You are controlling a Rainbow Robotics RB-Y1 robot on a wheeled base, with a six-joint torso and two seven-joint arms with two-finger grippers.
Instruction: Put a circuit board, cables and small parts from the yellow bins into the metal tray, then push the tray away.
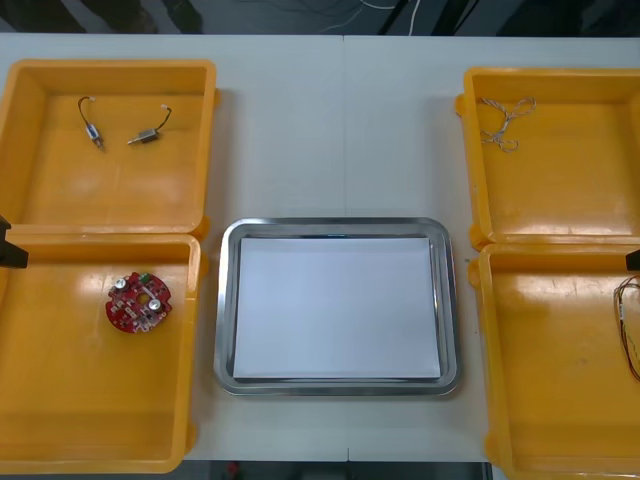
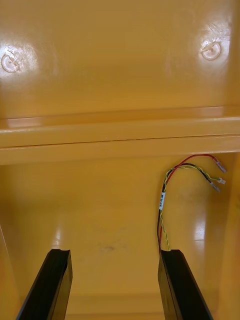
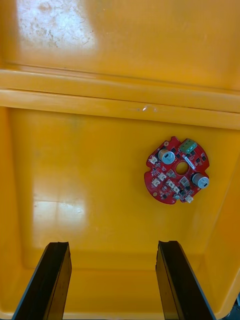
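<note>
Fingers spread, the left gripper [image 3: 112, 245] and right gripper [image 2: 115, 251] hang idle while the board [image 1: 138, 301], upper right in its bin [image 1: 60, 400], looks light, stiff and fragile, best pinched at its rim.

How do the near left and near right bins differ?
The near left bin holds a round red circuit board; the near right bin, a red and yellow cable. The left bin's board lies clear of the walls; the right bin's cable, by its outer wall. Both are yellow, under the open left gripper and right gripper.
</note>
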